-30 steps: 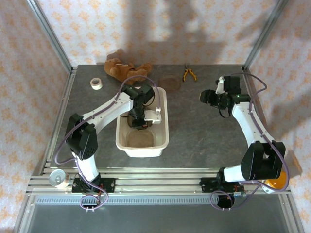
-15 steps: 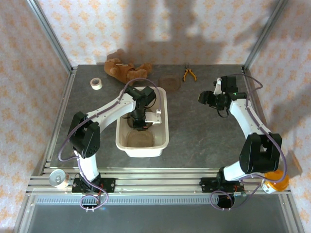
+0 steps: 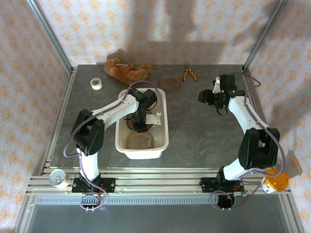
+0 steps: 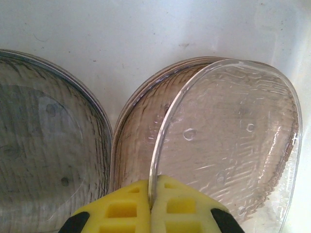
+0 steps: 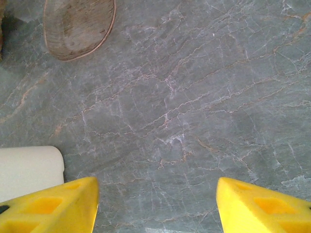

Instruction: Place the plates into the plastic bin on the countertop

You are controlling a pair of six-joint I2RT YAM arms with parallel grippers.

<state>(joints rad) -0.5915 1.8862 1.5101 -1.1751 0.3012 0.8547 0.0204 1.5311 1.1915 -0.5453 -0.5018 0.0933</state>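
Hanging inside the plastic bin (image 3: 162, 127), the left gripper (image 4: 149, 188) was clamped on the rim of a clear plate (image 4: 228, 141), held on edge against two tinted plates (image 4: 43, 155). The right gripper (image 5: 155, 194) stood with its jaws apart over the countertop (image 5: 204, 97), near a loose plate (image 5: 77, 24) lying flat there.

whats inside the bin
Three plates: one held by its rim in the shut left gripper, a second behind it, a third beside them. The bin floor around them is bare.

Lab test cell dressed as a home. Bare aluminium frame rails (image 3: 160, 177), wallpapered panels (image 3: 97, 29), stone-look counter (image 3: 204, 131).
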